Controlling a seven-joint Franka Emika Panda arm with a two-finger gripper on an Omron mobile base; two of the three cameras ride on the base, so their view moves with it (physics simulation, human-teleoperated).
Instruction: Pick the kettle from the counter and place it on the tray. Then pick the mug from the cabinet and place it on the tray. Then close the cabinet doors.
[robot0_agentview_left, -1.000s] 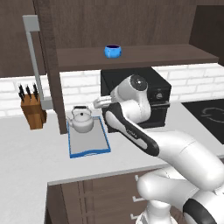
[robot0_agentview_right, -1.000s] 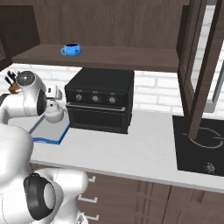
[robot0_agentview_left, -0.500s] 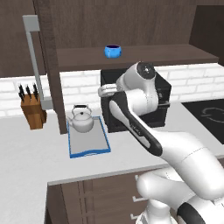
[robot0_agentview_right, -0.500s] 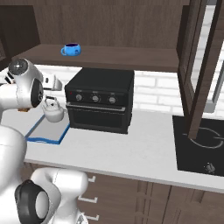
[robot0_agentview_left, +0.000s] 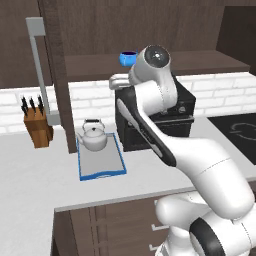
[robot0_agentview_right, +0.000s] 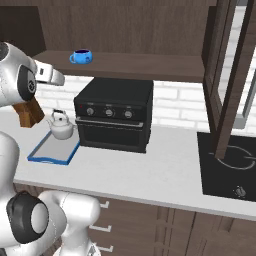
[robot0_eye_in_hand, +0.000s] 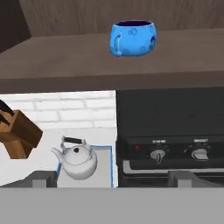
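Note:
The silver-grey kettle (robot0_agentview_left: 92, 136) (robot0_agentview_right: 61, 126) (robot0_eye_in_hand: 78, 160) stands upright on the far end of the blue-rimmed tray (robot0_agentview_left: 101, 162) (robot0_agentview_right: 50, 150) (robot0_eye_in_hand: 110, 168) on the counter (robot0_agentview_left: 30, 175). The blue mug (robot0_agentview_left: 128, 57) (robot0_agentview_right: 81, 56) (robot0_eye_in_hand: 132, 38) sits on the shelf of the open cabinet (robot0_agentview_right: 140, 65), its handle to the left in the hand view. My gripper (robot0_agentview_left: 114, 82) (robot0_agentview_right: 55, 76) (robot0_eye_in_hand: 113, 178) hangs open and empty at about shelf height, short of the mug and well above the kettle. Both cabinet doors (robot0_agentview_left: 54, 75) (robot0_agentview_right: 232, 75) stand open.
A black countertop oven (robot0_agentview_left: 172, 117) (robot0_agentview_right: 115, 117) stands under the shelf, right of the tray. A knife block (robot0_agentview_left: 37, 125) (robot0_agentview_right: 27, 112) is at the counter's left end. A dark cooktop (robot0_agentview_right: 227, 165) lies to the right. The left door's bar handle (robot0_agentview_left: 37, 65) juts out.
My arm has risen from just above the kettle and tray to shelf height, hand turned toward the mug. The kettle stays on the tray.

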